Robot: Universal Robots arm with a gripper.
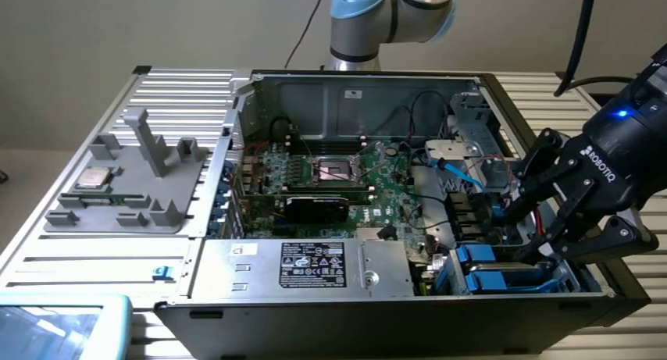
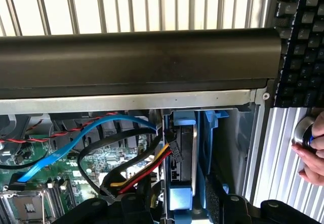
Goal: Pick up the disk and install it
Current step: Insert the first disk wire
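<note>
Though half-hidden, disk (image 2: 182,153) seemingly between fingers (image 2: 230,208).

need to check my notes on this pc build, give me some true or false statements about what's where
1. The computer case lies open, motherboard showing. True.
2. The gripper hangs over the grey fixture. False: it is at the drive bay, at the exterior view's right.
3. A small silver chip sits on that fixture. True.
4. The disk lies on the table outside the case. False: it stands on edge in the bay.
</note>
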